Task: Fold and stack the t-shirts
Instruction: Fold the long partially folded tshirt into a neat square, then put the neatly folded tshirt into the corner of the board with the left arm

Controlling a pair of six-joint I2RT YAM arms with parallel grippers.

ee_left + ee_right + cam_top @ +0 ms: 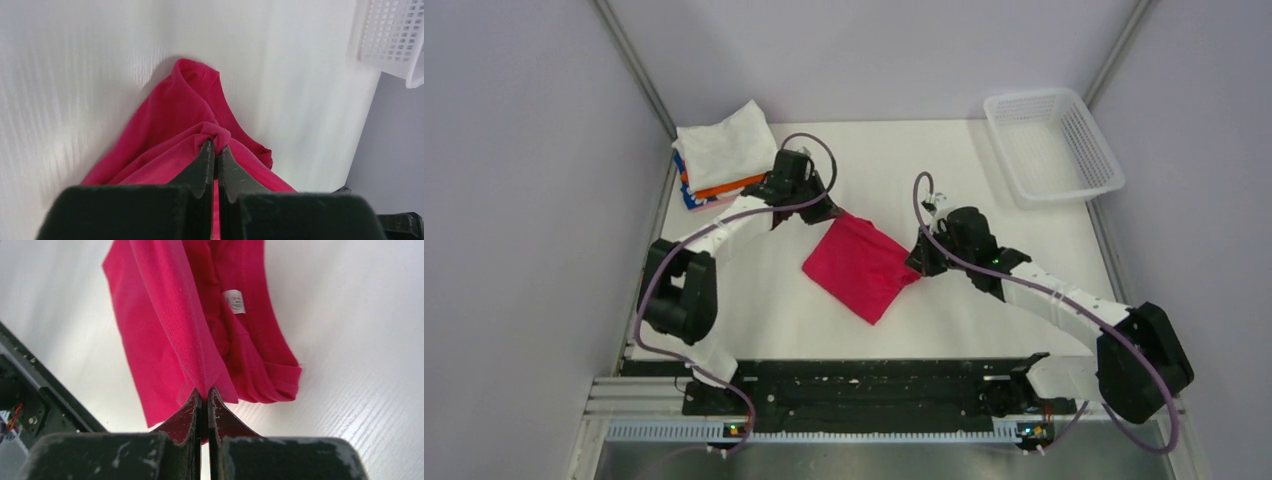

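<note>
A crimson-pink t-shirt [862,266], folded into a rough square, lies at the table's middle. My left gripper [829,213] is shut on its far left corner; the left wrist view shows the cloth [170,125] bunched between the closed tips of that gripper [216,146]. My right gripper [916,262] is shut on the shirt's right corner. The right wrist view shows the gripper [205,392] pinching a fold of the shirt [170,325], with a small white neck tag [234,301] beyond. A stack of folded t-shirts [722,152], white on top with orange and blue-patterned edges below, sits at the far left.
A white plastic mesh basket [1084,180] stands at the far right corner, and shows in the left wrist view as a basket [392,35] too. Grey walls close in the left, right and back. The black rail [864,395] with the arm bases runs along the near edge.
</note>
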